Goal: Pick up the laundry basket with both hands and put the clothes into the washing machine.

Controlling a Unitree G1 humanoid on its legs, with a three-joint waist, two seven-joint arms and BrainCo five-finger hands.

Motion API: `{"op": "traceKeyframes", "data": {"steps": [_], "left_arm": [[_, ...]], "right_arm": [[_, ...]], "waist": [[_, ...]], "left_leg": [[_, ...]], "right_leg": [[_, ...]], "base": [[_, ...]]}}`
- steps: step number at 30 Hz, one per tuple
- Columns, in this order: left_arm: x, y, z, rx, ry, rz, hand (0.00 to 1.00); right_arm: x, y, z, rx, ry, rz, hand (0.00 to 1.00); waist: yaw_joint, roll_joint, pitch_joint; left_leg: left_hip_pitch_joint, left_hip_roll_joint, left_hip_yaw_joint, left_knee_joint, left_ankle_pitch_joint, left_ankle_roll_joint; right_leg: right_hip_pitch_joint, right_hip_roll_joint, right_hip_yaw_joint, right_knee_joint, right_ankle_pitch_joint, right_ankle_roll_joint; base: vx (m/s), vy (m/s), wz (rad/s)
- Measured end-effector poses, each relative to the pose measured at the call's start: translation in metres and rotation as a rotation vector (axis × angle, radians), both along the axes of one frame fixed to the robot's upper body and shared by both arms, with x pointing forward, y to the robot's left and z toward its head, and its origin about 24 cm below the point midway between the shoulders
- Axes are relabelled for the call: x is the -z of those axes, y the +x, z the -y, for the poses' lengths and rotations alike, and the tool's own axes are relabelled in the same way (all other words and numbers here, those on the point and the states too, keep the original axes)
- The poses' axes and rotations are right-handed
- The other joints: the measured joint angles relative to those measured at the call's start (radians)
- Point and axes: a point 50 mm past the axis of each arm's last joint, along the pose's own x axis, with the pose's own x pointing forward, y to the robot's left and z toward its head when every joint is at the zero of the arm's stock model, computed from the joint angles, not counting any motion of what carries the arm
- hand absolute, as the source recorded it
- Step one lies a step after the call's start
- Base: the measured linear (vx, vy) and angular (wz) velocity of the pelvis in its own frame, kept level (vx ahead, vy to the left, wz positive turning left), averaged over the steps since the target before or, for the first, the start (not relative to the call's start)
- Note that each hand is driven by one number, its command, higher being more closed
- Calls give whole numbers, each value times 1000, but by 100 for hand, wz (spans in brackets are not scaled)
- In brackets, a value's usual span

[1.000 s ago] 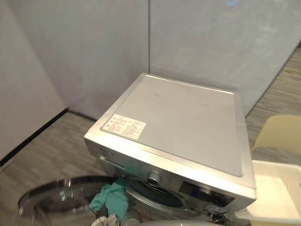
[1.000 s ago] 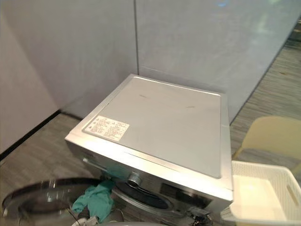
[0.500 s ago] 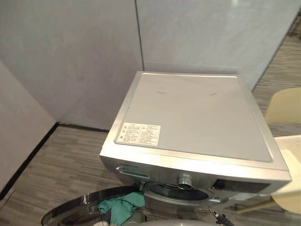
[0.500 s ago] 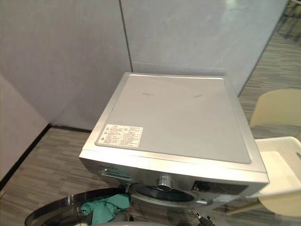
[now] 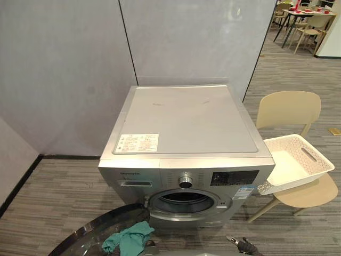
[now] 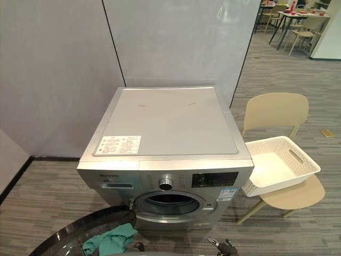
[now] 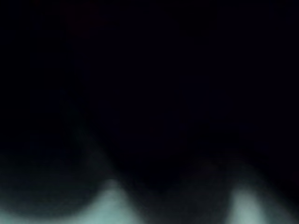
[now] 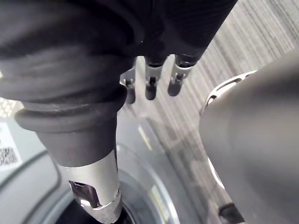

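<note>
Firstly, item: laundry basket [image 5: 287,165], white lattice plastic, resting tilted on the seat of a beige chair [image 5: 287,109] just beside the right side of the washing machine [image 5: 181,120]. No clothes were visible inside it.

- Handling, judged: light, stiff-walled but liable to flex, smooth enough to slip. Best taken by the cut-out handle slot [image 5: 308,154] and its opposite end, one hand to each.
- Clothes: one teal cloth [image 5: 128,240], soft and limp, held up by the left hand in front of the opened glass door [image 5: 101,234], not yet inside. Judged to want a gathering pinch, since it would sag and trail.
- Right hand [image 8: 149,81]: fingers straight and loose above the floor [image 5: 64,192], holding nothing.
- Left hand: its wrist view was dark with a pale teal blur at one edge; it held the teal cloth.
- Edges: the door swung out low to the left of the opening. The chair back stood behind the basket.
- Open room: bare floor lay left of the machine. Wall panels [image 5: 64,69] closed the rear.
</note>
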Motion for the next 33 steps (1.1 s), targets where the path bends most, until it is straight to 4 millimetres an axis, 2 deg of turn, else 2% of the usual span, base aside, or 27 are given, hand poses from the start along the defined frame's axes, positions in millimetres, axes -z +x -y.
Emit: {"op": "traceKeyframes", "data": {"steps": [3,5,7,8,9,10,12,13,14,15,16,17,18,19,21,23,24,25,27,29,33], "left_arm": [[1,0,3,-4,-4,-1,100],[1,0,5,-6,-4,-2,100],[0,2,5,-6,1,4,100],[-1,7,5,3,5,20,100],[-2,10,6,15,7,35,100],[-7,21,9,57,12,83,100],[-20,41,18,146,19,197,100],[-25,49,23,178,15,239,100],[-38,63,37,239,-6,334,100],[-48,75,49,280,-38,408,100],[-62,89,66,325,-83,500,100],[-69,97,74,355,-104,548,100],[-83,114,89,406,-147,639,100],[-99,133,100,439,-185,727,100],[-116,144,112,470,-237,808,100],[-144,157,126,484,-306,936,100],[-151,160,129,489,-319,966,100],[-164,164,132,509,-338,1023,100],[-178,168,143,530,-390,1074,100],[-193,173,157,560,-436,1133,100],[-224,186,182,617,-510,1244,100]], "right_arm": [[-1,3,-1,-44,-11,4,0],[-1,4,-1,-58,-16,9,0],[-2,5,0,-65,-21,12,0],[-2,6,2,-67,-28,17,0],[-3,7,3,-69,-31,20,0],[-4,10,6,-77,-43,26,0],[-8,25,9,-91,-58,66,0],[-10,29,10,-95,-62,76,0],[-12,36,11,-111,-71,93,0],[-14,42,9,-134,-74,105,0],[-16,48,9,-148,-80,119,0],[-18,54,9,-152,-84,140,0],[-22,62,9,-163,-91,168,0],[-26,75,4,-176,-86,205,0],[-36,94,0,-176,-81,273,0],[-47,113,-2,-179,-85,343,0],[-50,117,-4,-187,-87,357,0],[-57,125,-11,-199,-86,404,0],[-66,134,-21,-226,-78,472,0],[-75,143,-30,-256,-70,528,0],[-93,157,-51,-280,-44,631,0]], "waist": [[3,12,-1],[-1,27,2],[0,33,12],[-3,26,22],[-2,34,32],[3,31,46],[5,60,75],[3,67,79],[5,76,87],[4,86,98],[0,106,104],[-5,112,108],[-29,116,118],[-34,97,169],[-35,92,208],[-49,88,258],[-46,81,267],[-29,61,284],[-31,52,295],[-29,46,300],[-32,25,324]], "left_leg": [[-7,12,-13,-27,40,-14],[-6,10,-29,-38,93,-24],[-1,0,-42,-27,131,-25],[0,-14,-47,-12,138,-26],[-2,-23,-46,-2,140,-24],[-18,-38,-37,35,145,-18],[-52,-67,-35,78,170,-3],[-60,-76,-37,75,187,-6],[-63,-95,-37,46,227,-12],[-82,-107,-25,104,184,4],[-105,-111,8,191,111,31],[-117,-108,24,220,79,44],[-142,-97,41,284,-11,43],[-177,-96,46,398,-51,46],[-279,-74,53,537,-114,40],[-377,-53,66,629,-144,50],[-395,-42,76,645,-150,54],[-430,-21,105,687,-171,55],[-481,0,113,755,-201,64],[-537,21,128,806,-220,57],[-652,52,126,897,-229,60]], "right_leg": [[15,25,-9,-61,41,-8],[36,30,-28,-91,63,-11],[56,23,-41,-96,66,-6],[72,10,-58,-88,65,-6],[74,6,-63,-78,60,-6],[73,-12,-72,-57,55,-7],[58,-44,-75,-26,37,-3],[46,-55,-75,-13,31,-6],[12,-89,-75,19,18,-8],[-16,-110,-70,71,-5,-7],[-64,-125,-51,171,-55,-2],[-90,-133,-45,231,-88,-2],[-137,-151,-31,348,-150,-4],[-177,-176,-10,458,-189,0],[-283,-180,30,588,-234,-3],[-394,-184,62,684,-254,-8],[-414,-182,76,702,-256,-7],[-480,-177,117,750,-262,-9],[-546,-177,147,811,-271,-13],[-621,-166,178,861,-277,-18],[-753,-146,207,949,-291,-19]], "base": [[58,-3,-1],[103,21,14],[143,36,23],[162,28,31],[137,22,36],[76,37,26],[14,49,22],[-58,66,16],[-72,90,8],[-92,112,-5],[-68,65,-10],[-84,44,-1],[-93,39,-1],[-158,63,-18],[-188,52,-35],[-185,48,-24],[-151,48,-52],[-133,53,-61],[-129,58,-50],[-110,20,-33],[-132,-20,-21]]}}
